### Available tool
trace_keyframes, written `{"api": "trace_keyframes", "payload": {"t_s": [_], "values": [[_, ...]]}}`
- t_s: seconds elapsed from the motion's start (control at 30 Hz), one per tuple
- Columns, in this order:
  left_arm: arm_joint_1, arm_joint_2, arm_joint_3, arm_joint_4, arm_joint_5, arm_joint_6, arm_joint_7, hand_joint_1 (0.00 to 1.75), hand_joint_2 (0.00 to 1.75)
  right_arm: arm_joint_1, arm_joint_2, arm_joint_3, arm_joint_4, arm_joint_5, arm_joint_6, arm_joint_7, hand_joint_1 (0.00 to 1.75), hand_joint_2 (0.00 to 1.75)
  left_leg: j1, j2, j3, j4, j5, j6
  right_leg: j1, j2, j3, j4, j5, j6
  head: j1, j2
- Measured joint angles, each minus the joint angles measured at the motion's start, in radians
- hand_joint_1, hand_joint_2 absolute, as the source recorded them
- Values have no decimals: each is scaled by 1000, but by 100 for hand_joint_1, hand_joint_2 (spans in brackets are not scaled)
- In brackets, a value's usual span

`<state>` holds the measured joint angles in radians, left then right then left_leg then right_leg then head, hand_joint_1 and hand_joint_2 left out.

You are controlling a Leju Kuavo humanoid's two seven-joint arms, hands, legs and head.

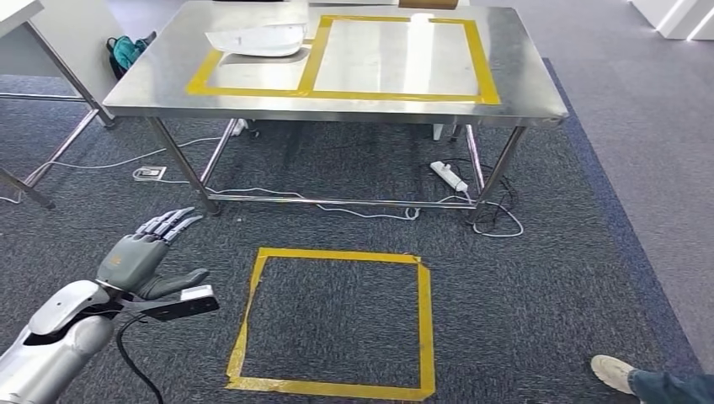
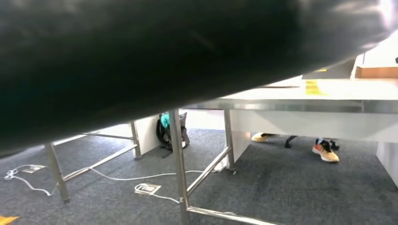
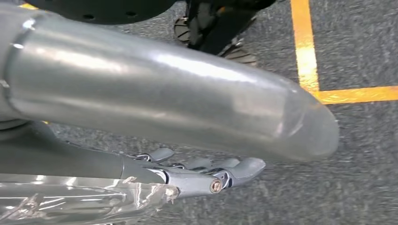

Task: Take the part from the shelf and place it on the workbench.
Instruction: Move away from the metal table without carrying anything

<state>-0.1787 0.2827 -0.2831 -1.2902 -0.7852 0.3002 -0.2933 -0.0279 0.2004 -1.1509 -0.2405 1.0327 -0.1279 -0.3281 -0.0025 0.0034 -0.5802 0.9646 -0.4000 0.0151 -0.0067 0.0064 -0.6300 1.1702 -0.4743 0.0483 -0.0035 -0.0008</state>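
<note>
In the left wrist view a broad dark blurred shape covers the upper part of the picture, and what it is cannot be made out. In the right wrist view the right hand's own shiny silver thumb lies across the picture; the rest of the hand (image 3: 206,176) shows beside it over the carpet, fingers stretched out together, with clear wrapping at its wrist. The hand grips nothing.

Going left to right in the head view: a second table's legs (image 1: 50,143) are cut off at the far left, with a teal and black bag (image 1: 126,52) on the floor behind. The left hand (image 1: 147,252) hangs low over the grey carpet, fingers stretched out together and holding nothing. Ahead stands the steel desk (image 1: 539,105), marked with yellow tape rectangles (image 1: 396,93). A white curved part (image 1: 257,39) lies on the desk inside the left rectangle. Under the desk run white cables and a power strip (image 1: 449,176). A yellow tape square (image 1: 337,320) marks the carpet near the robot. At the lower right a person's shoe (image 1: 613,373) is cut off by the edge.
</note>
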Motion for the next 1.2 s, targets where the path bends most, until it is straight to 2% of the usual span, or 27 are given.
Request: {"api": "trace_keyframes", "payload": {"t_s": [0.03, 0.07, 0.1, 0.13, 0.17, 0.27, 0.3, 0.33, 0.4, 0.53, 0.67, 0.73, 0.8, 0.83, 0.87, 0.9, 0.93, 1.0, 1.03, 1.07, 1.1, 1.13, 1.17, 1.2], "values": [[0, 0, 1, 0, 0, 1, 1, 0, 0, -2, 0, 0, 0, 0, 0, 0, 0, 0, -1, 0, -5, 1, 5, -4, 2, 0, 54, -75, 4, -5, 0, 0], [-1, 1, 2, 0, -1, 1, 1, 0, 0, -4, 0, 0, -1, 0, 0, 0, 0, 0, -2, 0, -8, 2, 9, -9, 3, 0, 93, -133, 2, -9, -1, 0], [-2, 1, 3, 0, -1, 2, 2, 0, 0, -5, 0, 0, -1, 0, 0, 0, 0, 0, -3, 0, -9, 3, 13, -14, 5, 0, 113, -166, -4, -14, -2, 0], [-2, 1, 4, 0, -1, 3, 2, 0, 0, -6, 0, 0, -1, 0, 0, 0, 0, 0, -4, 0, -10, 3, 14, -18, 5, 1, 116, -177, -7, -17, -2, 0], [-2, 1, 4, 0, -2, 3, 2, 0, 0, -5, 0, 0, -1, 0, -1, 0, 0, 0, -5, 0, -11, 3, 9, -15, 5, 1, 111, -178, -7, -18, -2, 0], [-2, 3, 9, 0, -2, 4, 3, 0, 0, -4, -1, -1, -1, 2, -3, 0, 0, 0, -5, 0, -15, -1, 15, 9, 6, 1, 108, -180, 2, -23, -2, 0], [-2, 4, 10, 0, -2, 4, 3, 0, 0, -3, -2, -1, -1, 3, -4, 0, 0, 0, -5, 0, -17, -3, 28, 11, 7, 2, 106, -179, 6, -26, -2, 0], [-1, 4, 12, 0, -2, 4, 4, 0, 0, -3, -2, -1, -1, 3, -4, 0, 0, 0, -4, -1, -20, -6, 40, 9, 9, 2, 103, -179, 9, -29, -2, 0], [0, 5, 15, 0, -2, 5, 4, 0, 0, -3, -2, -2, -1, 2, -5, 0, 0, 0, -3, -1, -24, -9, 46, 2, 9, 2, 97, -178, 14, -30, -2, 0], [6, 7, 26, 0, -2, 8, 4, 0, 0, -3, -2, -3, -1, 0, -8, 0, 0, 0, -4, -1, -29, -7, 46, 1, 8, 1, 94, -178, 15, -28, -2, 0], [8, 13, 29, 0, -2, 11, 4, 0, 0, -5, -2, -3, -2, 1, -10, 0, 0, 0, -2, -4, -30, -16, 48, -2, 9, -5, 92, -177, 10, -18, -2, 0], [10, 14, 31, 0, -2, 12, 4, 0, 0, -4, -2, -3, -3, 3, -16, 1, 0, 0, 6, -10, -24, -28, 53, -2, 9, -5, 67, -122, -30, -10, 3, 0], [19, 14, 32, 0, -2, 13, 4, 0, 0, -4, -2, -3, -3, 6, -22, 2, 0, 0, 10, -17, -25, -30, 55, -2, 4, -4, 9, 6, -99, -1, 8, 0], [26, 14, 33, 0, -3, 13, 4, 0, 0, -4, -2, -3, -3, 7, -23, 4, 0, 0, 10, -22, -27, -29, 56, -2, 2, -4, -20, 67, -124, 3, 9, 0], [34, 14, 35, 0, -5, 13, 4, 0, 0, -3, -3, -3, -3, 8, -25, 6, 0, 0, 11, -28, -29, -28, 57, -4, 1, -4, -34, 100, -130, 6, 9, 0], [41, 14, 36, 0, -7, 13, 4, 0, 0, -2, -3, -3, -3, 9, -27, 9, 0, 0, 12, -36, -31, -27, 58, -6, 0, -3, -30, 92, -117, 8, 9, 0], [47, 14, 37, 0, -10, 13, 4, 0, 0, -1, -3, -4, -3, 10, -29, 11, 0, 0, 13, -45, -33, -25, 59, -9, -2, -1, -6, 45, -87, 10, 9, 0], [54, 14, 41, 0, -17, 13, 8, 0, 0, -1, -3, -4, -3, 12, -32, 14, 0, 0, 15, -66, -39, -16, 61, -20, -8, 34, 66, -93, -30, 14, 9, 0], [56, 14, 44, 0, -21, 13, 12, 0, 0, -3, -2, -4, -3, 13, -32, 14, 0, 0, 15, -75, -44, -10, 62, -26, -10, 50, 91, -138, -16, 10, 9, 0], [57, 15, 47, 0, -25, 13, 17, 0, 0, -3, -1, -4, -3, 13, -32, 15, 0, 0, 14, -83, -49, -6, 64, -32, -10, 62, 103, -158, -13, 4, 8, 0], [60, 16, 50, 0, -31, 12, 25, 0, 0, -4, 0, -5, -3, 12, -32, 16, 0, 0, 13, -91, -53, -5, 68, -37, -8, 62, 103, -155, -15, -6, 7, 0], [65, 17, 54, 0, -37, 11, 35, 0, 0, -4, 0, -6, -2, 11, -32, 16, 0, 0, 13, -99, -56, -4, 72, -41, -8, 51, 103, -152, -12, -17, 6, 0], [73, 18, 59, 0, -44, 10, 47, 0, 0, -3, 0, -6, -3, 10, -32, 16, 0, 0, 14, -101, -59, -3, 74, -44, -8, 40, 101, -150, -10, -25, 5, 0], [81, 20, 65, 0, -50, 10, 59, 0, 0, -4, 0, -7, -3, 8, -32, 16, 0, 0, 13, -93, -66, 8, 64, -48, -9, 31, 99, -149, -6, -32, 3, 0]]}}
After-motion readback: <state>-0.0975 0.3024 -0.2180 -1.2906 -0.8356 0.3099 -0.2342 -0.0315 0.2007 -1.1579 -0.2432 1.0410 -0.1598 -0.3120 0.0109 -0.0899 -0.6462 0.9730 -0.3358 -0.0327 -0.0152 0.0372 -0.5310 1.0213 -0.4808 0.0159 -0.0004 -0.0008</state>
